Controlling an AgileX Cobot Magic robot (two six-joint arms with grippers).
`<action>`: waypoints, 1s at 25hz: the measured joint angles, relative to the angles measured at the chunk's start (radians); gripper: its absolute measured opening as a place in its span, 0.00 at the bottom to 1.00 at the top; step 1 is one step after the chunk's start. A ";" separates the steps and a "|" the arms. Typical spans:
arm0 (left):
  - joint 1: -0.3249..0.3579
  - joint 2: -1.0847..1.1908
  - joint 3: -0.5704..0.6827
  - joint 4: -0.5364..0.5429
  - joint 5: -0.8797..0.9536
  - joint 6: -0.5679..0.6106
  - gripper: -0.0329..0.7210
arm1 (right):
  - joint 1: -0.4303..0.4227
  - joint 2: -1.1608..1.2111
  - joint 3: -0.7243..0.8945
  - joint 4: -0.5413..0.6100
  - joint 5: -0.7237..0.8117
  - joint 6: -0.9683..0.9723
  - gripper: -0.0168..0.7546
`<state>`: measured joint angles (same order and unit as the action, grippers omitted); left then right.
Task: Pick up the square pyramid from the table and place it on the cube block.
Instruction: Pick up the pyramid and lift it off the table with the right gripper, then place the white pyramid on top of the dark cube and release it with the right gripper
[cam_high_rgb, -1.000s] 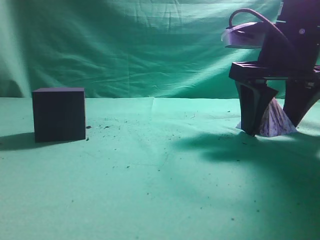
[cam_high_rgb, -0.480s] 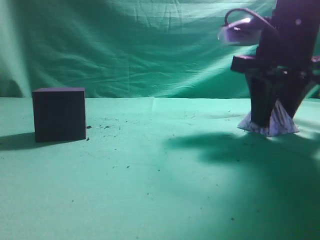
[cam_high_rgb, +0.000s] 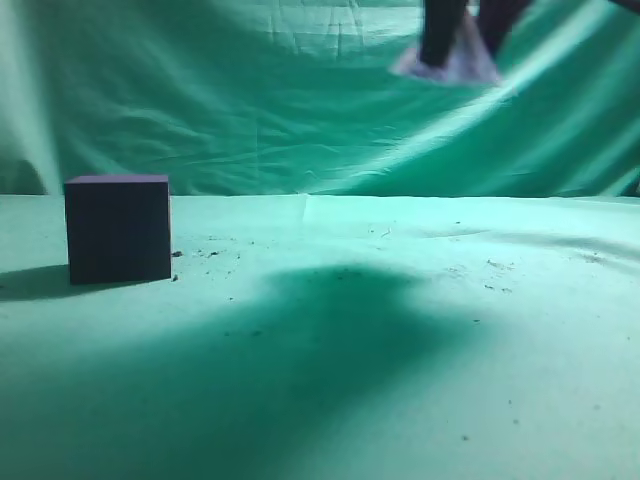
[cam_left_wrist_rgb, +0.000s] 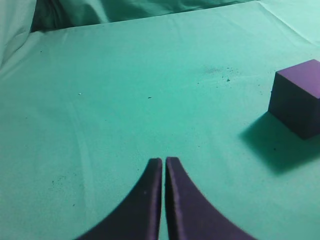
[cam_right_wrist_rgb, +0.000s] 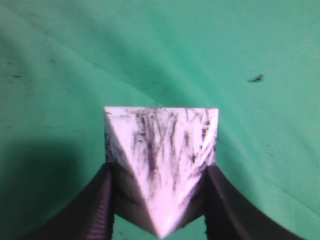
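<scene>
Cropping at top edge — square pyramid (cam_high_rgb: 462, 62)

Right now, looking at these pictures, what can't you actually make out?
- Exterior view: the right gripper and the square pyramid are cut off by the top edge and blurred.
- Right wrist view: the pyramid's tip runs off the bottom edge.
- Left wrist view: the cube block is cut by the right edge.
- The left gripper is absent from the exterior view.

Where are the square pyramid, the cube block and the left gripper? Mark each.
square pyramid (cam_right_wrist_rgb: 162, 165): right wrist view, streaked face.
cube block (cam_high_rgb: 118, 230): exterior view, front face.
left gripper (cam_left_wrist_rgb: 164, 161): left wrist view, between its fingertips.
</scene>
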<state>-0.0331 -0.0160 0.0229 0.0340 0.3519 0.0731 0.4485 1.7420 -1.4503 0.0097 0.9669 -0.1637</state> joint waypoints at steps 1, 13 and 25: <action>0.000 0.000 0.000 0.000 0.000 0.000 0.04 | 0.064 0.001 -0.058 0.017 0.037 0.000 0.43; 0.000 0.000 0.000 0.000 0.000 0.000 0.04 | 0.416 0.284 -0.447 0.057 0.178 0.006 0.43; 0.000 0.000 0.000 0.000 0.000 0.000 0.04 | 0.429 0.455 -0.593 0.092 0.206 0.006 0.43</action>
<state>-0.0331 -0.0160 0.0229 0.0340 0.3519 0.0731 0.8776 2.1973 -2.0429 0.1014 1.1725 -0.1577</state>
